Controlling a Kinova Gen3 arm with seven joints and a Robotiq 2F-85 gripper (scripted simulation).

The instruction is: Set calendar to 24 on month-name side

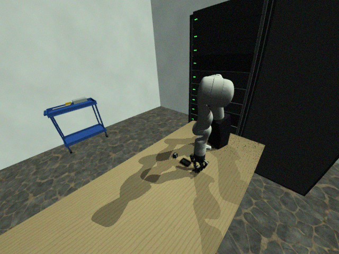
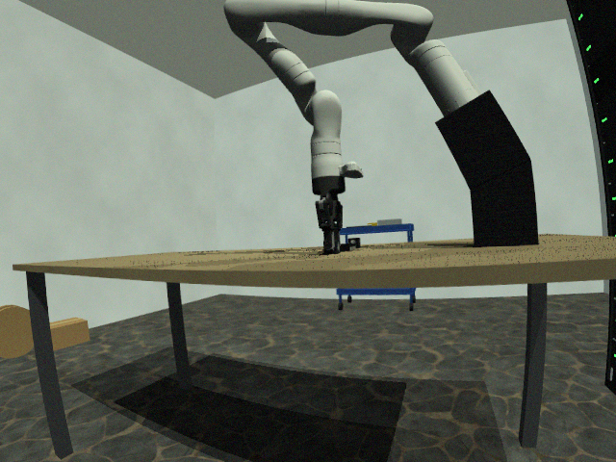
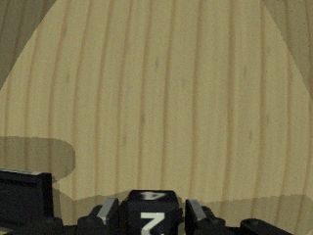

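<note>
A black cube (image 3: 132, 220) stands on the table between the fingers. Its top face shows a white digit that looks like 2, and its narrow visible side face shows a 4. My gripper (image 1: 199, 165) (image 2: 331, 248) (image 3: 152, 213) points down, part-open, with its fingertips low on either side of this cube and a gap on each side. The black tray (image 1: 185, 162) (image 3: 24, 198) lies on the table to the left in the wrist view, apart from this cube. The other dark cube (image 1: 175, 155) (image 2: 354, 242) stands on the table beyond the tray; its faces are too small to read.
The wooden table (image 1: 164, 207) (image 2: 223, 263) carries arm shadows. The arm's black pedestal (image 1: 219, 134) (image 2: 502, 198) stands at the table's end, near the black rack (image 1: 224, 41). A blue cart (image 1: 85, 134) (image 2: 375, 291) stands away from the table.
</note>
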